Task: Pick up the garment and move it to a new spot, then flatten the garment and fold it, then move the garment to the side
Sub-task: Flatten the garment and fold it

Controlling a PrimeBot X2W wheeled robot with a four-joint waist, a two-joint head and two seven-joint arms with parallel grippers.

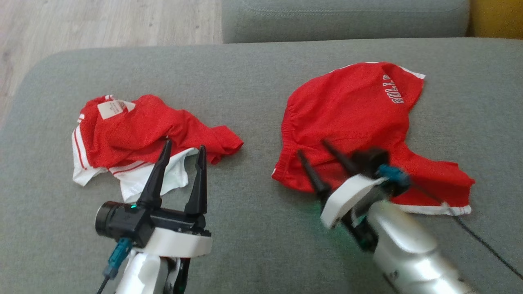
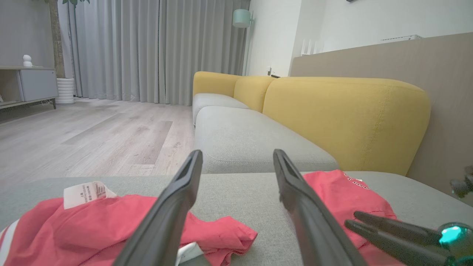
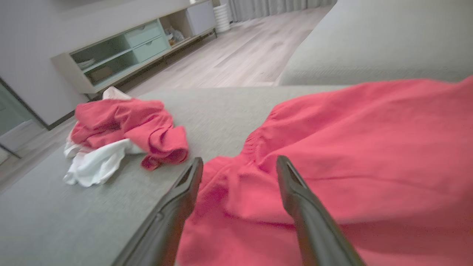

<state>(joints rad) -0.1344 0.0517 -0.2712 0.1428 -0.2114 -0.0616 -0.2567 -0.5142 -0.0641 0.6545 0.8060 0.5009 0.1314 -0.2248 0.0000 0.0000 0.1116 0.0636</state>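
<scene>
Red shorts (image 1: 359,118) with white lettering and white hem trim lie loosely spread on the right of the grey sofa seat (image 1: 253,85). My right gripper (image 1: 312,147) hovers open over their near left edge, and the same red shorts (image 3: 351,155) spread under its fingers in the right wrist view. A crumpled red-and-white garment (image 1: 135,134) with a white label lies at the left. My left gripper (image 1: 184,145) stands open just in front of it, fingertips over its white part. The left wrist view shows this crumpled garment (image 2: 81,225) low at left, the shorts (image 2: 347,195) and the right gripper's fingers (image 2: 388,229).
The seat's rounded left edge drops to a wooden floor (image 1: 102,20). A second grey cushion (image 1: 343,16) lies beyond, with yellow backrests (image 2: 343,118) at the right. A dark cable (image 1: 482,241) trails from the right arm. A low cabinet (image 3: 136,48) stands across the room.
</scene>
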